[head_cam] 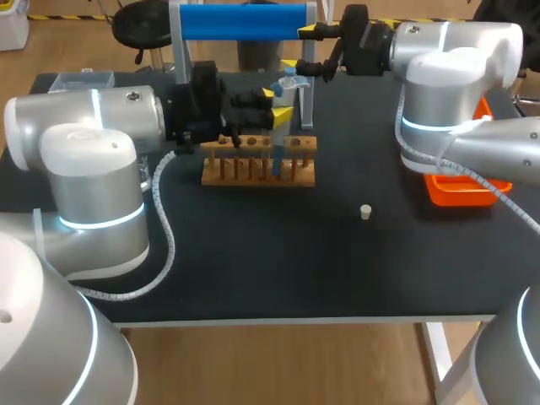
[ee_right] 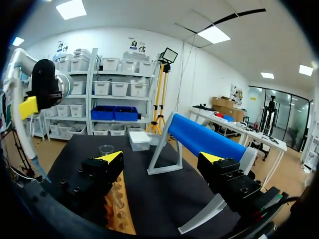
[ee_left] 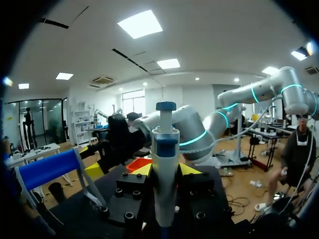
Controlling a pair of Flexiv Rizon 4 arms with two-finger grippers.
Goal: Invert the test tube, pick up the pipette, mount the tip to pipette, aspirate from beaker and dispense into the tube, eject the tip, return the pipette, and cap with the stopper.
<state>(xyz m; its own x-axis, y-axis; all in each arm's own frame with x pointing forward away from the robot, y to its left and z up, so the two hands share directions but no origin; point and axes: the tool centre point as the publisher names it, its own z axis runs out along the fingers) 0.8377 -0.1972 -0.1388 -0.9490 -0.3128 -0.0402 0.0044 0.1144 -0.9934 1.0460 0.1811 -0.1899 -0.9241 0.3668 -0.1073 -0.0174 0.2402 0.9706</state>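
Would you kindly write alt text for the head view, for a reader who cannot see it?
The left gripper holds a pipette upright over a wooden tube rack on a black table. The right gripper is open beside a blue roller stand behind it; a small white stopper lies in front of the rack, to its right.

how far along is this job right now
Done: the pipette is picked up, gripped by the left end effector. In hand: it is held over the wooden rack; I cannot tell whether a tip is mounted. Left: the stopper lies loose on the table, so capping is not done. The right end effector is open and holds nothing.
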